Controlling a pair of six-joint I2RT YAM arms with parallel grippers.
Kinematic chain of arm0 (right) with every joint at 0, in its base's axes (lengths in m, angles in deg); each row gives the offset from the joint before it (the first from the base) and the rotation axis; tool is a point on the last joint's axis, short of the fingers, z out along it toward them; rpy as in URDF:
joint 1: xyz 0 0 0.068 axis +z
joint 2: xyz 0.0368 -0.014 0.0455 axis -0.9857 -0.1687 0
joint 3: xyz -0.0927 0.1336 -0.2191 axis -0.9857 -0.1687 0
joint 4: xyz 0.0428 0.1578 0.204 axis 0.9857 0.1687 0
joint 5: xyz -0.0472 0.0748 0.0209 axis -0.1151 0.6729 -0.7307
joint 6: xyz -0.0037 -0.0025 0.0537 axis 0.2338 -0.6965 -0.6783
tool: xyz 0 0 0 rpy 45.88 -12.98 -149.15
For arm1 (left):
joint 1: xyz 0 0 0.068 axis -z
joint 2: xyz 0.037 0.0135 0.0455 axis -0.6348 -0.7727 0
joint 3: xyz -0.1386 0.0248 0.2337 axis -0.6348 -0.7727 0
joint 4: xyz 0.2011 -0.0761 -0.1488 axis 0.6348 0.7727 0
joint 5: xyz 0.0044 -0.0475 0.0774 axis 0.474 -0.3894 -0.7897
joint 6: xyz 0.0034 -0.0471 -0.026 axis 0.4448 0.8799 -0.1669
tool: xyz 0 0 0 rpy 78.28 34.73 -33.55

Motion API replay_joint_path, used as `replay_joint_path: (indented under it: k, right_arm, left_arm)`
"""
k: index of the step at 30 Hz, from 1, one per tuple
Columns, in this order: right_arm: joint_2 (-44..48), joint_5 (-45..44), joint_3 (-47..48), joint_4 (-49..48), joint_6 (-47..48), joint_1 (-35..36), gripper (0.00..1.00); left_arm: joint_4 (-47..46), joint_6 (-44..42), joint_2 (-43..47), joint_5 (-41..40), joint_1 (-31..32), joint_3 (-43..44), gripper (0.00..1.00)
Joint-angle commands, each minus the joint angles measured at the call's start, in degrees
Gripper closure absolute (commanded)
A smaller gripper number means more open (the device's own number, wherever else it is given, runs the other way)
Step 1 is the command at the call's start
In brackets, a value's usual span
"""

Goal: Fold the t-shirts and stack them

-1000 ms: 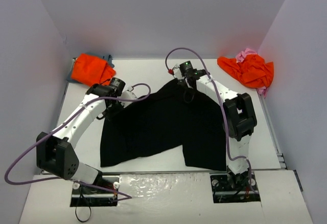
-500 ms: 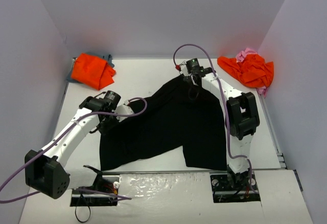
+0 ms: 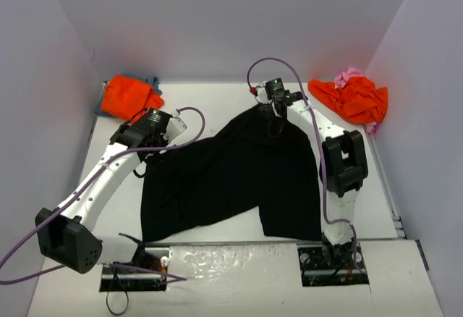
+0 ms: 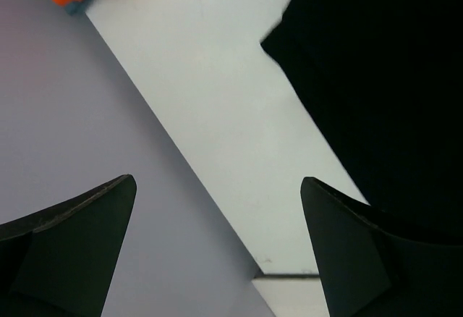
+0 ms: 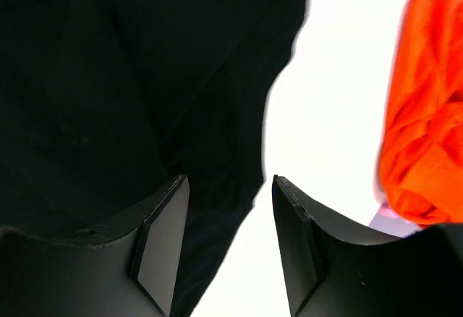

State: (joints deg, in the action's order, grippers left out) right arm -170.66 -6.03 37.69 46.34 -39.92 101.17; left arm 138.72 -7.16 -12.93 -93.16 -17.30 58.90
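Black t-shirt (image 3: 231, 179) just released, laid out for folding: left pincer (image 4: 217, 187) gapes beside it, right pincer (image 5: 230, 183) half-open, both empty.

The left arm (image 3: 105, 179) and the right arm (image 3: 307, 120) are white with black joints (image 3: 340, 161). A purple cable (image 3: 27, 237) follows each. The fingers (image 4: 347, 252) are black wedges.

**One shirt spread mid-counter, a heap in each far corner**

The spread shirt (image 3: 231, 179) lies across the middle of the counter (image 3: 210, 103), just beyond the two arm bases. Behind it, the left heap (image 3: 129, 98) sits in the far left corner against the wall and the right heap (image 3: 351, 100) in the far right. The left claw (image 4: 217, 187) is beside the shirt's left edge, the right claw (image 5: 230, 183) over its far edge
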Motion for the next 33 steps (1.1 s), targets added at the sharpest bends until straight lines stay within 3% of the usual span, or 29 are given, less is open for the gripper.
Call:
replay_joint_path:
  k: [1, 6, 11, 12, 14, 16, 17, 22, 25, 30, 33]
  right_arm:
    - [-3.75, 1.04, 10.88, -1.66, -1.27, -1.9, 0.54]
    - [-13.08, 1.51, 21.56, 0.46, -0.94, -2.24, 0.54]
    - [-20.35, 6.93, 27.44, 3.06, -2.14, -2.95, 0.57]
    - [-21.44, 8.19, 28.32, 3.69, -2.27, -2.95, 0.6]
    - [-22.76, 9.87, 28.84, 4.5, -2.78, -2.8, 0.76]
    - [-23.83, 10.19, 29.3, 4.93, -3.37, -2.73, 0.83]
    - [-24.94, 10.15, 29.65, 5.49, -3.65, -2.66, 0.85]
    - [-30.05, 5.13, 31.56, 10.96, -2.16, -2.52, 0.86]
    - [-29.79, 0.42, 26.75, 11.92, -0.52, -3.48, 0.89]
    - [-27.16, 0.6, 19.69, 11.83, 0.12, -7.45, 0.98]
    - [-26.02, 2.26, 18.32, 11.66, 0.15, -9.84, 0.98]
  left_arm:
    - [-6.83, 2.08, -8.42, 2.54, 0.15, 8.1, 0.03]
    - [-7.63, 2.66, -18.12, 5.2, 0.73, 13.92, 0.08]
    - [-7.44, 3.25, -22.47, 6.42, 1.86, 14.89, 0.27]
    - [-7.39, 3.19, -22.99, 6.91, 1.99, 14.65, 0.34]
    - [-7.38, 2.97, -23.64, 7.21, 2.35, 14.14, 0.62]
    - [-7.38, 3.09, -24.19, 6.83, 2.51, 13.96, 0.93]
    - [-7.27, 3.17, -24.76, 6.7, 2.59, 13.94, 1.0]
    - [-5.85, 2.71, -29.51, 6.06, 2.59, 14.72, 1.0]
    - [-5.55, 2.2, -32.85, 4.22, 2.5, 14.73, 1.0]
    - [-5.77, 1.57, -36.04, 5.76, 2.5, 14.5, 1.0]
    - [-5.19, 1.38, -37.76, 6.14, 2.5, 14.76, 1.0]
